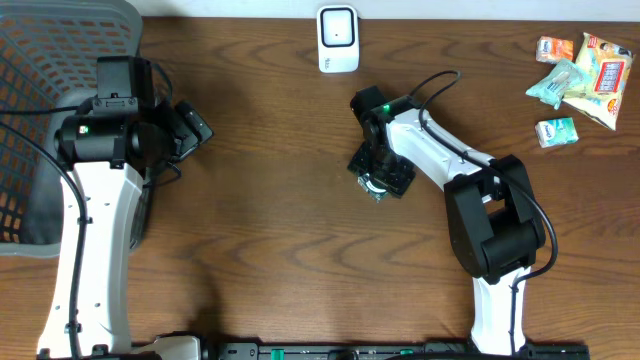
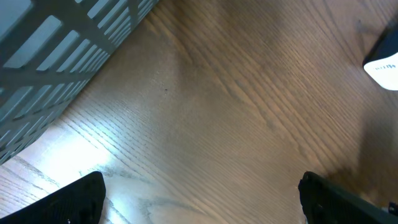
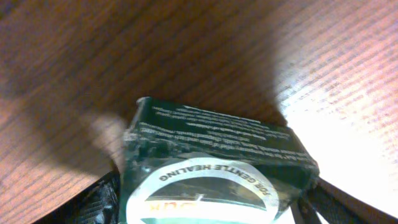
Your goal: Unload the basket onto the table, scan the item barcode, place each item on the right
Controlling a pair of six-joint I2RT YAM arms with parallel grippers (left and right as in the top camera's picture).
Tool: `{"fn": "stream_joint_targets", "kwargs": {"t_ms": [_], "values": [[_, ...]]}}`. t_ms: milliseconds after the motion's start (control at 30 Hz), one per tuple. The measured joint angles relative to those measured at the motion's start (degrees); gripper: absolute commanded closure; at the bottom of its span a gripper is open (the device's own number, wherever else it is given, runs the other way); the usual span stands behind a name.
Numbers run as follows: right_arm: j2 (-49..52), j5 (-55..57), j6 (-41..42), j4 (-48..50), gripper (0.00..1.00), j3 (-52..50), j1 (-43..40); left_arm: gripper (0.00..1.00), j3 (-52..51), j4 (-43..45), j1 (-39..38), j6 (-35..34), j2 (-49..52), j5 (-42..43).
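Where the box (image 3: 211, 143) lies: flat on the table (image 1: 270, 230), near the middle, below the scanner (image 1: 338, 40) and well apart from it.
Right gripper (image 1: 380, 172): we see it down over the box, one of its fingers (image 3: 93, 199) at each end of the carton. They look close against the card, but we cannot tell whether they pinch it or only flank it.
Left gripper (image 2: 199, 208): spread wide over bare wood beside the basket (image 1: 40, 120), holding nothing.
Box faces: a round white label on top and small print along the long side. We find no barcode in any view.
Handling: we judge it a small, light carton, stiff enough to lift by two sides. The wrap looks glossy, so it may slip in a loose hold, and a hard squeeze could dent the walls.
Where to hold: across the two ends, low on the card, so that the broad faces stay clear for the scanner.
Risk: we think the code may sit on the underside, so the box may need tilting.
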Motion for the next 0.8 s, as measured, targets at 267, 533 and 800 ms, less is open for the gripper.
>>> {"fn": "stream_joint_targets", "kwargs": {"t_ms": [267, 533, 800], "values": [[0.0, -0.1, 0.2, 0.3, 0.33, 0.0, 0.0, 0.02, 0.0, 0.0, 0.0, 0.0, 0.0, 0.0], [0.0, -0.3, -0.5, -0.3, 0.36, 0.0, 0.2, 0.02, 0.0, 0.0, 0.0, 0.0, 0.0, 0.0], [0.0, -4.9, -5.5, -0.6, 0.39, -0.1, -0.1, 0.02, 0.0, 0.0, 0.0, 0.0, 0.0, 0.0]]}}
